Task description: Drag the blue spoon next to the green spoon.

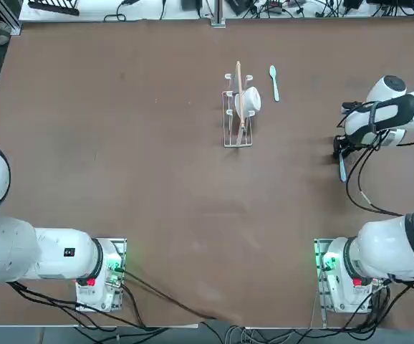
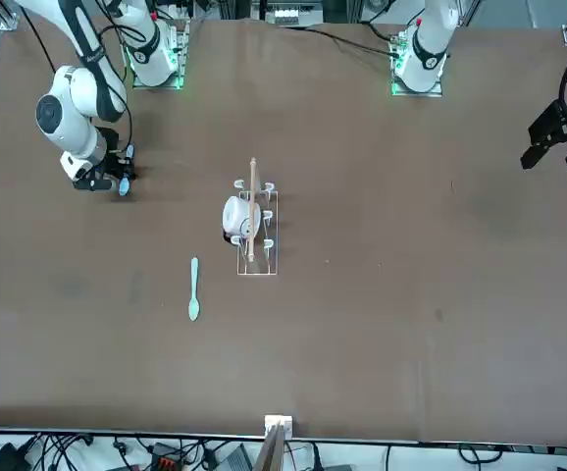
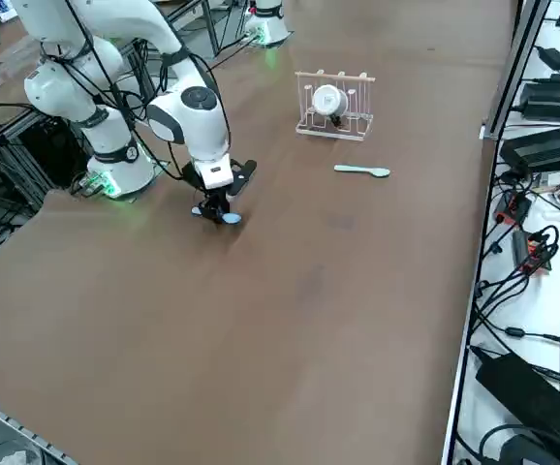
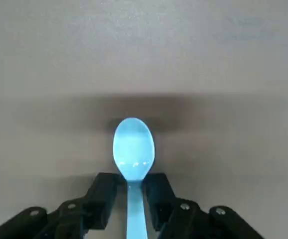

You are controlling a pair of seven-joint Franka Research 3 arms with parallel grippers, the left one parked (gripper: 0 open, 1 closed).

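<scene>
The blue spoon, a small sky-blue plastic one with an oval bowl and a thin straight handle, lies flat on the brown table at the robot's right side, well apart from the other things. The right gripper is down at the tabletop over it, and in the wrist view its two black fingers stand close on either side of the handle just behind the bowl, nearly closed on it; whether the pads actually press the plastic cannot be told. From overhead, only a short length of the handle shows under the arm's wrist. The green spoon, a small pale mint-green plastic one of the same shape, lies farther across the table, just beside a clear wire-like rack. The rack holds a white cup and has a thin wooden top rail. In the front view the green spoon lies with its bowl pointing away from the robot.
</scene>
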